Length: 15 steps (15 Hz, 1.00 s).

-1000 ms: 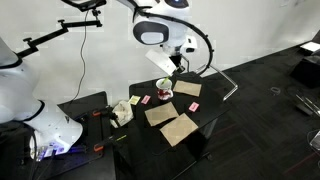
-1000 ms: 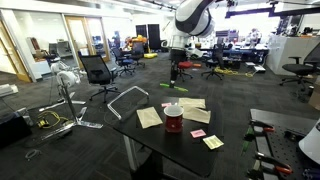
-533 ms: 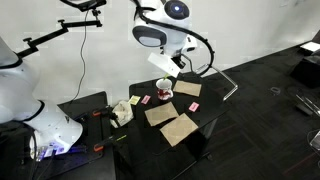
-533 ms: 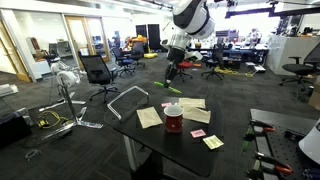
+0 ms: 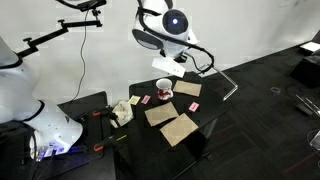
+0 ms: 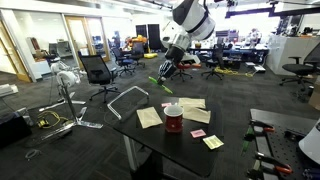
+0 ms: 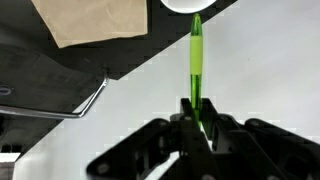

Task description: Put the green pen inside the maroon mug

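The maroon mug (image 5: 163, 90) (image 6: 173, 119) stands upright on the black table (image 5: 200, 128) (image 6: 200, 155). Its pale inside shows at the top edge of the wrist view (image 7: 190, 5). My gripper (image 5: 173, 68) (image 6: 167, 70) (image 7: 197, 110) hangs in the air above the table, beyond the mug, and is shut on the green pen (image 6: 160, 82) (image 7: 196, 55). In the wrist view the pen sticks out from between the fingers and its tip points at the mug's rim. The pen can be made out in an exterior view (image 5: 173, 68).
Brown paper sheets (image 5: 178, 128) (image 6: 149, 117) (image 7: 95, 22) and small sticky notes (image 6: 213, 142) lie around the mug. A white crumpled object (image 5: 120, 110) sits near one table end. A metal frame (image 6: 125, 98) stands at the table's edge, office chairs (image 6: 97, 72) stand behind.
The wrist has tilted and swung the gripper a little to one side and upward; the pen has gone from level to slanted. The mug and papers have not moved.
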Each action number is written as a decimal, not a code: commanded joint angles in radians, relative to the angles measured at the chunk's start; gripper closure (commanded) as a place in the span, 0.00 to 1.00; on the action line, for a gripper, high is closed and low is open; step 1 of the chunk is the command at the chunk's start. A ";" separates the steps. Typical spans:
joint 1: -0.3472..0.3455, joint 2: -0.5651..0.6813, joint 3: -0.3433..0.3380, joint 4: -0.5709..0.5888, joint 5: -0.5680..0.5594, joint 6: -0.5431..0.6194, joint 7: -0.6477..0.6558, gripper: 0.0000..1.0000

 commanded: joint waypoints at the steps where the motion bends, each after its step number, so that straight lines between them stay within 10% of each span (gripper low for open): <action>1: -0.009 -0.018 -0.007 -0.007 0.102 -0.063 -0.158 0.96; 15: -0.033 -0.004 -0.079 0.021 0.205 -0.434 -0.565 0.96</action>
